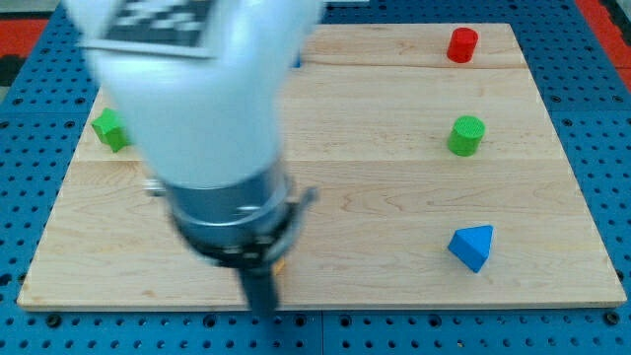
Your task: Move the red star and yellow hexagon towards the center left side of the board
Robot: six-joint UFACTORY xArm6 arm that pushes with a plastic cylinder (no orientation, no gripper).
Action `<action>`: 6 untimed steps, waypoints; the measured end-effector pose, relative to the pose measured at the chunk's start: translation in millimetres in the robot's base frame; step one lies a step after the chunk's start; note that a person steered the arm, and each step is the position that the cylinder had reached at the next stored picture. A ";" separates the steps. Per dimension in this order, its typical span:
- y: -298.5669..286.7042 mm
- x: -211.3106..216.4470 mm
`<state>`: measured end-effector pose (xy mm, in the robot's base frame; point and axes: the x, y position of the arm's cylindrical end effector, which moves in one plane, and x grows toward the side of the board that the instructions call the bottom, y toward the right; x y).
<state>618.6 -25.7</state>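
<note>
Four blocks show clearly on the table point(394, 197): two green point(466, 135) point(110, 129), one red cylinder point(461, 45), one blue wedge point(472, 247). My tip point(262, 308) sits well left of the wedge, beside an orange-yellow sliver point(280, 264). Red star: cannot tell.

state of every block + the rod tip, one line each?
red cylinder: upright, the view's top right
green cylinder: upright, right side
blue triangular block: lower right
green block: left edge, partly behind the arm
my tip: blurred, at the board's bottom edge
red star: not visible
yellow hexagon: mostly hidden behind the rod
</note>
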 end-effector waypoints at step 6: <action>45.7 -32.7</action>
<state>585.9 20.0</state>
